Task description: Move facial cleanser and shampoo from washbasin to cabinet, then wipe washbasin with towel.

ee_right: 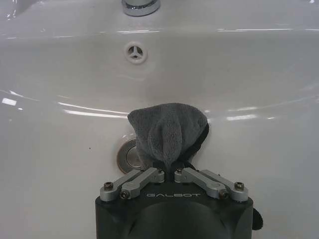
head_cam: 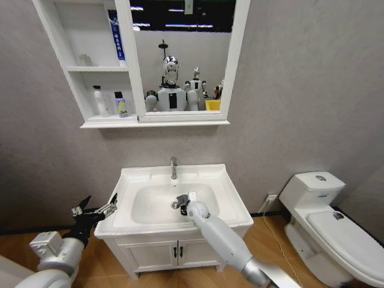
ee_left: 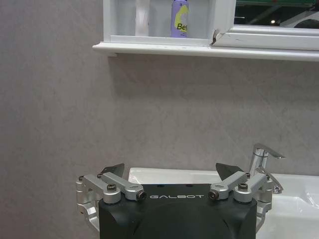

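While the towel is lying bunched in the bowl of the washbasin, partly covering the drain, the right gripper is pinching it with jaws closed. The left gripper is hovering, jaws wide apart, beside the basin's left edge, below the cabinet that is holding two bottles.

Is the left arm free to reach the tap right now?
Probably yes: the left gripper hangs open and empty beside the washbasin, though the right gripper, holding the towel, works just below the tap.
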`<state>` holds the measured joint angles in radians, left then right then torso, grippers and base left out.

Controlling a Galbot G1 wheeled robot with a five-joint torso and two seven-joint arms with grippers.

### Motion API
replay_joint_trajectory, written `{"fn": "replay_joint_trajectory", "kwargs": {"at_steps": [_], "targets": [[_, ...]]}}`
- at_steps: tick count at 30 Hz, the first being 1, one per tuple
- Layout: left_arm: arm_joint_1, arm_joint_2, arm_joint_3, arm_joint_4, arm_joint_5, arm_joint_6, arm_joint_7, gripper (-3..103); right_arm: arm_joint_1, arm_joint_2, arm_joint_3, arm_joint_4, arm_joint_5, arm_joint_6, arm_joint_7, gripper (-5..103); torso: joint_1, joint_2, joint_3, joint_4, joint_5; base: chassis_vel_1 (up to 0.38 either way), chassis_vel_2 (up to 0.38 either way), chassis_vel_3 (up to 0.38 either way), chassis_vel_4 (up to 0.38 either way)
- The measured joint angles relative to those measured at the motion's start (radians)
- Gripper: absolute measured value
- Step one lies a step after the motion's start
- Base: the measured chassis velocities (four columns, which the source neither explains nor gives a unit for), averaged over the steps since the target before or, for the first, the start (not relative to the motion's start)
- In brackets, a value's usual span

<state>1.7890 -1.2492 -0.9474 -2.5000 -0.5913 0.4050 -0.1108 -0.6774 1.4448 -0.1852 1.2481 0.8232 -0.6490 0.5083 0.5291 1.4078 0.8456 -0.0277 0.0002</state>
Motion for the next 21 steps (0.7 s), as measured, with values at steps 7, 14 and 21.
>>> {"fn": "replay_joint_trajectory", "kwargs": {"at_steps": [7,14,21], "targets": [[0.0,0.0,0.0,0.0,0.0,0.0,0.0,100,0.015,0.069,-0.01,-0.058,-0.04,0.017,-0.035,3,0.0,0.0,0.0,0.0001,-0.0001,0.0,0.0,0.0,0.0],[0.0,0.0,0.0,0.0,0.0,0.0,0.0,100,0.038,0.147,-0.015,-0.11,-0.059,0.031,-0.054,3,0.0,0.0,0.0,0.0002,-0.0001,0.0,0.0,0.0,0.0],[0.0,0.0,0.0,0.0,0.0,0.0,0.0,100,0.03,0.127,-0.005,-0.119,-0.058,0.031,-0.059,3,0.0,0.0,0.0,-0.0002,0.0,0.0,0.0,0.0,0.0]]}}
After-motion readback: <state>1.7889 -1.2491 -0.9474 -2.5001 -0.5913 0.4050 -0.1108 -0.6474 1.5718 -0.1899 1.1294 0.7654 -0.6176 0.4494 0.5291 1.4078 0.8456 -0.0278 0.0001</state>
